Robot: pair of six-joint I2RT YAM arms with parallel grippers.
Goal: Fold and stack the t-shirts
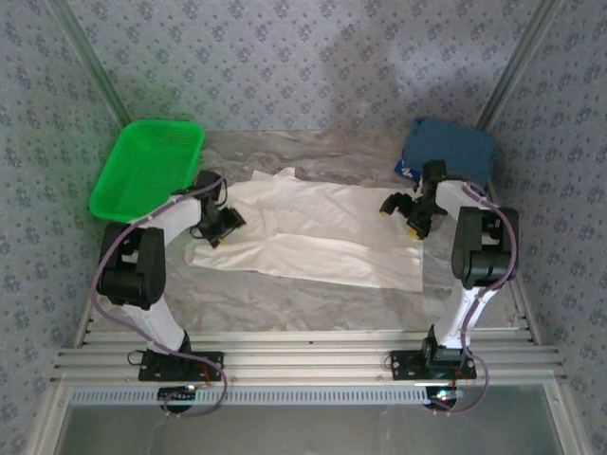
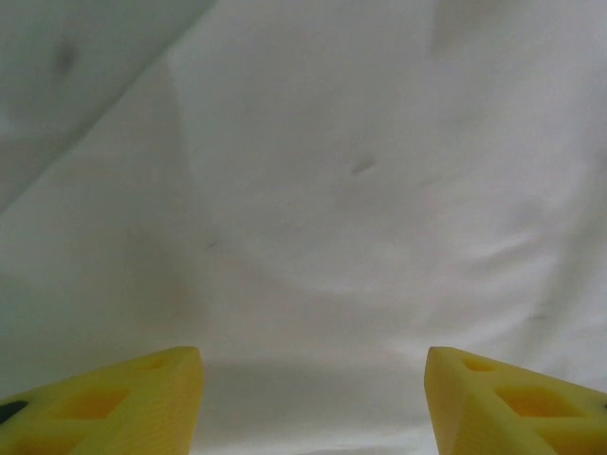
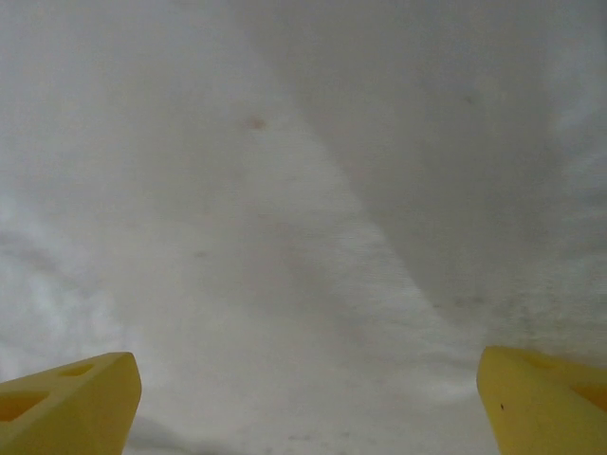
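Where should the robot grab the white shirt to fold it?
Probably its two short ends, coming straight down from above: the white shirt lies flat and long across the table, with the open left gripper and right gripper over each end.

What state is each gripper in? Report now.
Left gripper: open over the white t-shirt, holding nothing.
Right gripper: open, holding nothing.

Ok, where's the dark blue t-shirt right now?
In the top view, the dark blue t-shirt sits at the far right corner of the table, just beyond the right gripper and the right end of the cream-white t-shirt.
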